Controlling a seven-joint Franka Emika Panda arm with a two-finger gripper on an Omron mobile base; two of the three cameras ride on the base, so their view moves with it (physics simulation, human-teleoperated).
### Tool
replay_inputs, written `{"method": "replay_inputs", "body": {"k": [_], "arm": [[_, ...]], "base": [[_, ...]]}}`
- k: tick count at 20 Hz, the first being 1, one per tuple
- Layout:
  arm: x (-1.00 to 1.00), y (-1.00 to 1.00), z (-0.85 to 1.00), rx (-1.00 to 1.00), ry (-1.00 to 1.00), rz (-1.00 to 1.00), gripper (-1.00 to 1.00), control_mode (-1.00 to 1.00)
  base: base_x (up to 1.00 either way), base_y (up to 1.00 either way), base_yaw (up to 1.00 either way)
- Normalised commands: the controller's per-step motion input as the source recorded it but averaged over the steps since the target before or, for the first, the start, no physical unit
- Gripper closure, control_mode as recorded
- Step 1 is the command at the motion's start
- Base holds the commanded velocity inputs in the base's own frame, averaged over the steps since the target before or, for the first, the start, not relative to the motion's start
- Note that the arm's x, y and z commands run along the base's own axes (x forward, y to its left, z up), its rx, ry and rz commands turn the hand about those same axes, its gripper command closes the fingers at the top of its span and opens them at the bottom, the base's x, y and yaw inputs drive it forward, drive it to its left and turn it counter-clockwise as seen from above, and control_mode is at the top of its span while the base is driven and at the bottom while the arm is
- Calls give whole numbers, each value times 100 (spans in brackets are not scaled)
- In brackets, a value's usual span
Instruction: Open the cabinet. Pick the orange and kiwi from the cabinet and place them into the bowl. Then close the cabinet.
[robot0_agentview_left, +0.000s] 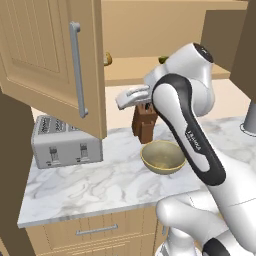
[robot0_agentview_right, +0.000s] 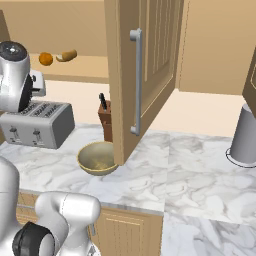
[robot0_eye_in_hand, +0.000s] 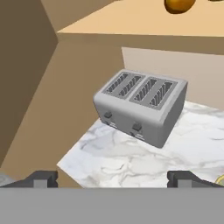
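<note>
The cabinet stands with both doors swung out: the left door (robot0_agentview_left: 50, 55) and the right door (robot0_agentview_right: 150, 60). On its shelf (robot0_agentview_left: 125, 72) lies the orange (robot0_agentview_right: 45, 59), also at the top of the hand view (robot0_eye_in_hand: 179, 4). The kiwi (robot0_agentview_left: 162, 60) peeks out behind my arm on the same shelf. The bowl (robot0_agentview_left: 163, 157) (robot0_agentview_right: 97, 158) sits on the marble counter with nothing in it. My gripper (robot0_agentview_left: 122, 101) (robot0_eye_in_hand: 113, 179) hangs below the shelf, above the counter between toaster and knife block. It is open and holds nothing.
A grey toaster (robot0_agentview_left: 65, 141) (robot0_eye_in_hand: 142, 105) stands at the counter's left, and a knife block (robot0_agentview_left: 145, 122) stands behind the bowl. A tan-brown item (robot0_agentview_right: 66, 56) lies beside the orange. A grey cylinder (robot0_agentview_right: 245, 135) stands far right. The open doors jut out over the counter.
</note>
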Motion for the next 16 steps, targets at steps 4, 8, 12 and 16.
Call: {"method": "replay_inputs", "body": {"k": [4, 8, 12, 16], "arm": [[3, -39, 0, -1, 0, 0, -100, -100], [0, -12, 0, 0, -1, 0, -100, -100], [1, 0, 0, 0, -8, 0, -100, -100], [3, 0, 6, 0, -10, -1, -100, -100]], "base": [[0, 0, 0], [0, 0, 0], [0, 0, 0], [0, 0, 0]]}}
